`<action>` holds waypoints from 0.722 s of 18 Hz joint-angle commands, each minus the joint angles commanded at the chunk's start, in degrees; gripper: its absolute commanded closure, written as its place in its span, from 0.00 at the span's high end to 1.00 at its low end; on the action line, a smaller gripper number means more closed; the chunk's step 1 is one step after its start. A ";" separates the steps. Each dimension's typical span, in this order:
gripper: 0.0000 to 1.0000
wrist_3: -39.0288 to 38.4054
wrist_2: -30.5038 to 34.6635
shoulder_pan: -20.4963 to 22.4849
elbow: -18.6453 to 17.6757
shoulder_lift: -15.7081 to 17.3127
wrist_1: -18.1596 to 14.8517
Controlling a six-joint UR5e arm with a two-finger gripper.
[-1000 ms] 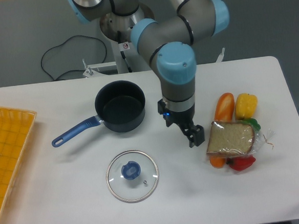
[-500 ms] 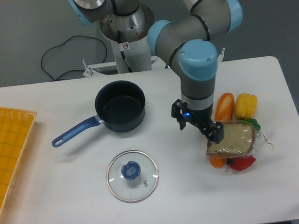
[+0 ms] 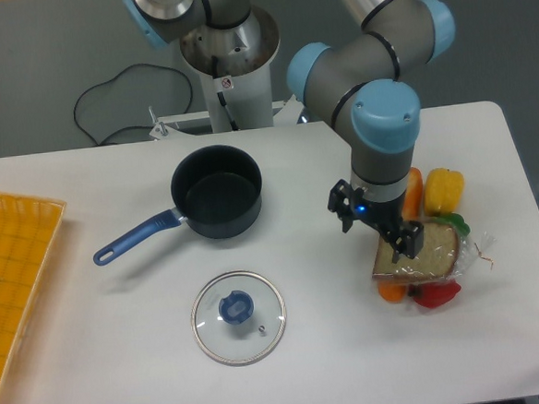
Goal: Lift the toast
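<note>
Tool (image 3: pixel 403 239) hangs over toast (image 3: pixel 429 254), opening unclear.

Single fixed view, set high in front of the white table (image 3: pixel 96 362) and facing the robot's base pedestal (image 3: pixel 233 70) across it, angled steeply downward. Middle distance: nearly the full tabletop falls in frame, from the orange tray (image 3: pixel 11 275) cut off at the left edge to the table's right edge, with the near edge along the bottom and grey floor and a black cable (image 3: pixel 114 102) beyond the far edge. The arm's upper links leave the frame at the top; no second view.
</note>
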 joint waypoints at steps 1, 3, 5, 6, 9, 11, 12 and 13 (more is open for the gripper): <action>0.99 0.27 -0.09 0.35 0.09 -0.09 0.00; 0.99 0.44 -0.18 1.32 0.44 -0.61 -0.17; 0.99 0.71 -0.26 2.46 1.40 -1.23 -0.96; 0.99 0.62 -0.26 2.99 2.36 -1.67 -2.36; 0.99 0.97 -0.26 3.78 6.23 -3.25 -6.41; 0.99 1.06 -0.35 3.87 7.38 -4.04 -6.85; 0.99 1.15 -0.44 4.05 7.64 -4.39 -6.94; 0.99 1.50 -0.53 4.22 8.17 -4.74 -7.03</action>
